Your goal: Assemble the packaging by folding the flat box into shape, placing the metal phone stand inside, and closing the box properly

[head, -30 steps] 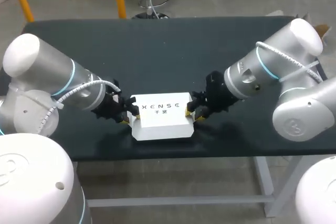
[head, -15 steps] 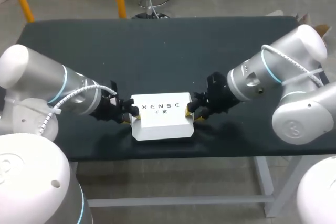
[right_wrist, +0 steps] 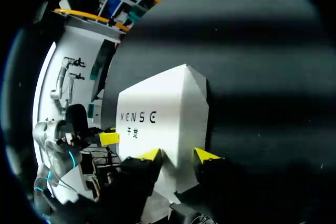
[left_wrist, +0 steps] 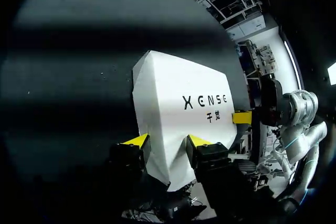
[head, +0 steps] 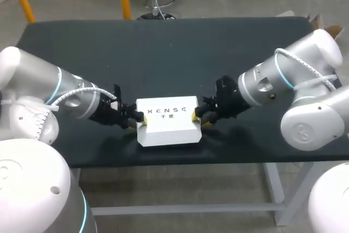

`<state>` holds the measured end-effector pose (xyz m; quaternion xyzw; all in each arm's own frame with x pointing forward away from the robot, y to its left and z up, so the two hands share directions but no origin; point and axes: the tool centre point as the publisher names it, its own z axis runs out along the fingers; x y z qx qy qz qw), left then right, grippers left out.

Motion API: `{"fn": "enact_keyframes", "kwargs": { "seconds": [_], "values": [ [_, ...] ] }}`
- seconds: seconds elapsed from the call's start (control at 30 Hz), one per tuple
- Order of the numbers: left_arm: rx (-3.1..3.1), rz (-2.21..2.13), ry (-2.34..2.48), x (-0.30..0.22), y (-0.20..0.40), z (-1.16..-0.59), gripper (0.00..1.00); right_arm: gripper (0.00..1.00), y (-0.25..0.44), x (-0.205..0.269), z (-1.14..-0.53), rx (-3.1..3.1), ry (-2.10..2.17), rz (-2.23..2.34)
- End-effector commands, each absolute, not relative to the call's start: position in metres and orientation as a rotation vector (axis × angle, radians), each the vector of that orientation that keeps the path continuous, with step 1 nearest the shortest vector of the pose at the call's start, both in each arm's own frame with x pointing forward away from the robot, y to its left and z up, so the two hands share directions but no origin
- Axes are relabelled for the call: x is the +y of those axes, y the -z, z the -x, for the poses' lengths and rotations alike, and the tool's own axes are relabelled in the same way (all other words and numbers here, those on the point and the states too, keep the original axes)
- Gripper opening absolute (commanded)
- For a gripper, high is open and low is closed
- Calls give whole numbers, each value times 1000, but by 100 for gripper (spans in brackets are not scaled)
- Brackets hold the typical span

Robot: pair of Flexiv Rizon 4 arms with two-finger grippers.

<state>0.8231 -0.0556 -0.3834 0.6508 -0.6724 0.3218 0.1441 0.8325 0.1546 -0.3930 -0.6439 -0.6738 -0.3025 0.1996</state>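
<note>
Dark table (head: pixel 163 53) is carrying the white box (head: pixel 167 121) near its front edge, long axis running arm to arm; I am pinching its two ends, left hand (head: pixel 136 121) and right hand (head: pixel 196 117) each clamping narrowly.

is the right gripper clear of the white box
No, the right gripper has its two yellow tips touching opposite sides of one end of the white box.
</note>
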Motion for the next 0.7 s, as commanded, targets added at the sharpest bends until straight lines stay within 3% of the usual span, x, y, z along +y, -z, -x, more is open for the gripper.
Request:
{"fn": "enact_keyframes", "kwargs": {
  "seconds": [0.03, 0.7],
  "values": [
    [-1929, -1808, -937, -58, 389, -826, 47, 43, 401, 163, -830, -1878, 868, 1802],
    [-1932, -1752, -926, -58, 388, -828, 41, 38, 400, 167, -829, -1873, 881, 1782]
  ]
}}
